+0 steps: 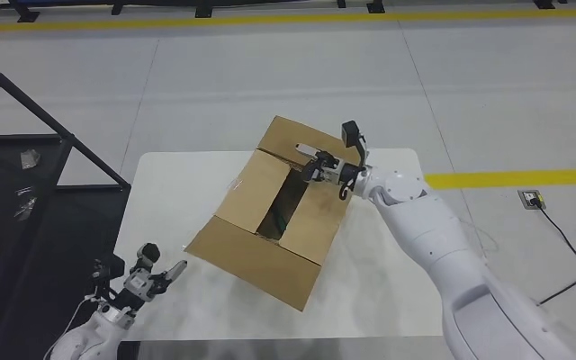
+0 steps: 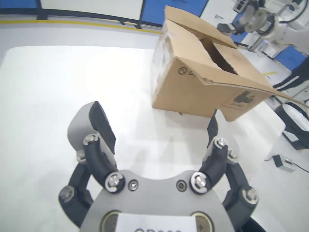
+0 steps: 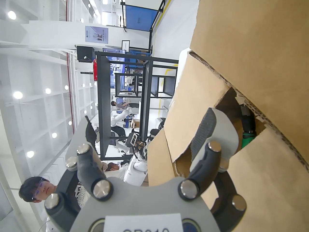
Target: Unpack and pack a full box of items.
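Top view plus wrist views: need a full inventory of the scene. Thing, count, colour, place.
table: 1, white, under the box
cardboard box: 1, brown, middle of table, top flaps ajar with a gap
item in box: 1 seen, green, inside, visible through the flap gap; the rest is hidden
frame: 1, black, on the floor beside the table
floor stripes: 2, yellow, one beyond the table, one beside it
left claw: 1, grey and black, open, over the table's near corner, apart from the box
right claw: 1, grey and black, open, at the box's flap gap, holding nothing

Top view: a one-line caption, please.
Right gripper open at the flaps of the cardboard box; left gripper open near the table edge.
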{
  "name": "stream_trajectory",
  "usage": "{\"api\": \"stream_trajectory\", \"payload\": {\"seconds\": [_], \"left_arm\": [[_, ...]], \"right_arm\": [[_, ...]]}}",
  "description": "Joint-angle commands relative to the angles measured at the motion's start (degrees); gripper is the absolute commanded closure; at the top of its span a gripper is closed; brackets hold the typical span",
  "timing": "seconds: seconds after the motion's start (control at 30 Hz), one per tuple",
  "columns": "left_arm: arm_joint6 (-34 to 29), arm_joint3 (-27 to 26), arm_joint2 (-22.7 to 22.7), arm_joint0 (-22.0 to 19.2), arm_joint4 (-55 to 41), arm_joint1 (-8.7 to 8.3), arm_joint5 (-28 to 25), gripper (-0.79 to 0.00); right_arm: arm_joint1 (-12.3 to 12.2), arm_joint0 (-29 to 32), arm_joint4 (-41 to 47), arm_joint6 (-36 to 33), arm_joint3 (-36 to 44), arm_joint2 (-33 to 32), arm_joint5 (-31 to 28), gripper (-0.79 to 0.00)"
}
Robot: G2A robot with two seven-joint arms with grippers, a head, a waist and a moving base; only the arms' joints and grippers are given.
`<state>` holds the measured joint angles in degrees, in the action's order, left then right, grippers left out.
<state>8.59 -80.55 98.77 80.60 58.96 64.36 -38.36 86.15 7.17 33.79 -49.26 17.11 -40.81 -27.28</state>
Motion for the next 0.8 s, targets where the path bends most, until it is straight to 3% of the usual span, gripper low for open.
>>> {"api": "stream_trajectory", "payload": {"seconds": [0.0,0.17,0.37,0.77], "left_arm": [[-0.5,-1.2,-0.8,-0.3,0.4,0.35,7.5,-0.785],[-5.5,-3.8,-4.8,-3.6,-1.4,1.43,21.3,-0.785],[-7.6,-3.7,-11.0,-9.2,2.6,2.53,31.4,-0.785],[-8.0,1.1,-17.3,-15.9,7.8,3.57,33.5,-0.785]], "right_arm": [[0.0,0.1,-0.1,0.0,-0.1,-0.4,-0.2,-0.785],[-0.2,0.5,-0.4,-0.3,-0.3,-1.5,-0.9,-0.785],[-0.5,1.1,-0.9,-0.6,-0.4,-2.7,-1.4,-0.785],[-1.3,2.3,-2.0,-1.2,0.1,-5.0,-1.4,-0.785]]}}
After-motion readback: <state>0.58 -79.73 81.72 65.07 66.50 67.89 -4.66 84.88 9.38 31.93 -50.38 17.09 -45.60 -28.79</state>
